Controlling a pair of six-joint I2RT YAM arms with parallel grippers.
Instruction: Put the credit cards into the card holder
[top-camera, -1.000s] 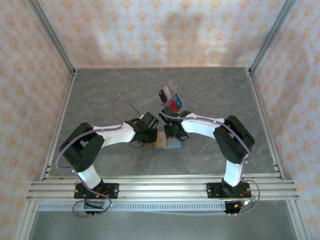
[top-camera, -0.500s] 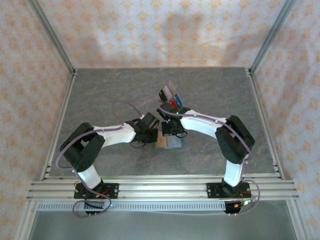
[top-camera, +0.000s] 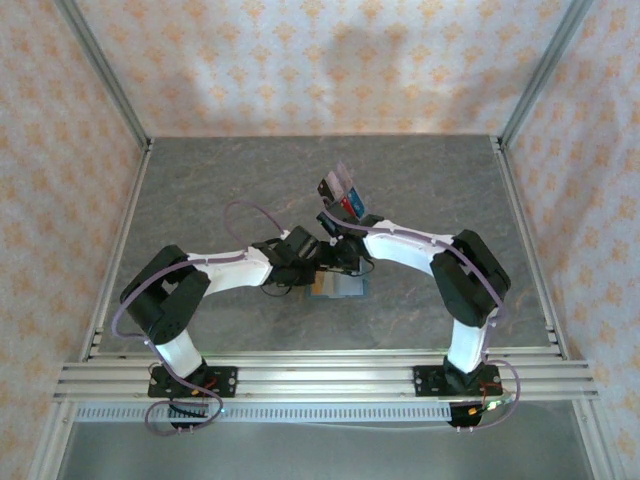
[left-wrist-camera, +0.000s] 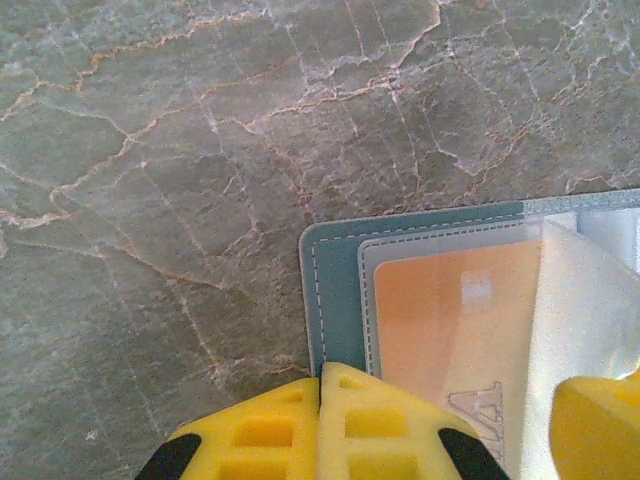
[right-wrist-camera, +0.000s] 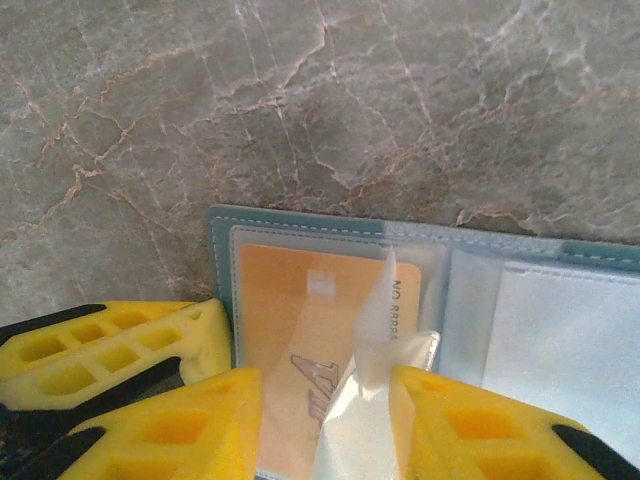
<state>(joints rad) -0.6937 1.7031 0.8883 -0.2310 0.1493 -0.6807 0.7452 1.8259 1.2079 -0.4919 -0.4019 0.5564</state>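
**A:** While the left pincer (left-wrist-camera: 321, 385), fingers together, pins the open card holder (left-wrist-camera: 335, 290) to the table (left-wrist-camera: 150, 150) at its teal edge, the right pincer (right-wrist-camera: 322, 380) sits apart astride a clear sleeve leaf (right-wrist-camera: 375, 310).

**B:** Orange card (right-wrist-camera: 290, 320)?

**A:** Pocketed under that leaf. Looks like it's opening the next pocket. Other credit cards (top-camera: 343, 198) stand beyond the card holder. Next: fetch one, hold the pin.

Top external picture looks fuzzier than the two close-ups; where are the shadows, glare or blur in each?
Top external view: soft and coarse overall, a dark shadow on the back wall. Left wrist view: the marble table is crisp, the left end effector at the bottom edge slightly soft. Right wrist view: the clear sleeve lifted over the orange card looks milky with glare.
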